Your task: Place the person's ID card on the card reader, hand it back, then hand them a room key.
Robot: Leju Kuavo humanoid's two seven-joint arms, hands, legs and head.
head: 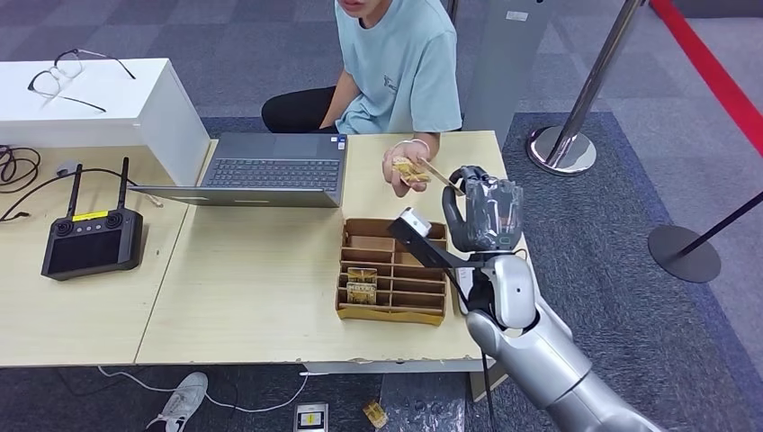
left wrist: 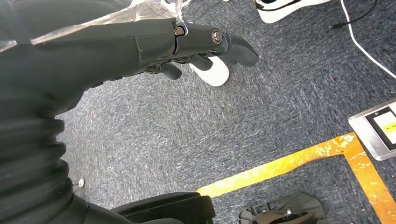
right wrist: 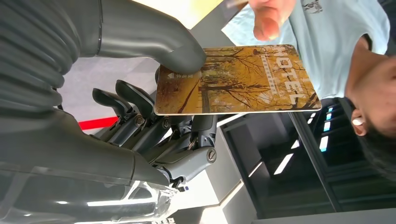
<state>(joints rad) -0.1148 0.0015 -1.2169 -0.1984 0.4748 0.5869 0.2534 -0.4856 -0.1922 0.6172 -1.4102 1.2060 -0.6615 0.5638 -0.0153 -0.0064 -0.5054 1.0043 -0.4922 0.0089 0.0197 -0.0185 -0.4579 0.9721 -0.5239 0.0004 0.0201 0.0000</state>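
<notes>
Right hand [right wrist: 154, 112] pinching a golden room key card [right wrist: 238, 79] between thumb and fingers; the person's hand [head: 409, 166], just beyond the card, is not touching it. Left hand [left wrist: 187, 46] hangs above carpet, fingers spread open, holding nothing.

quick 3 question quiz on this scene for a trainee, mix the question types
1. True or false: the right hand pinches a card.
2. What word is printed on that card?
3. The laptop is: A) shut B) open C) on the floor.

Key: 1 true; 2 HOTEL; 3 B. The person's hand is near the card above the table, behind the tray. The left hand hangs over carpet.
</notes>
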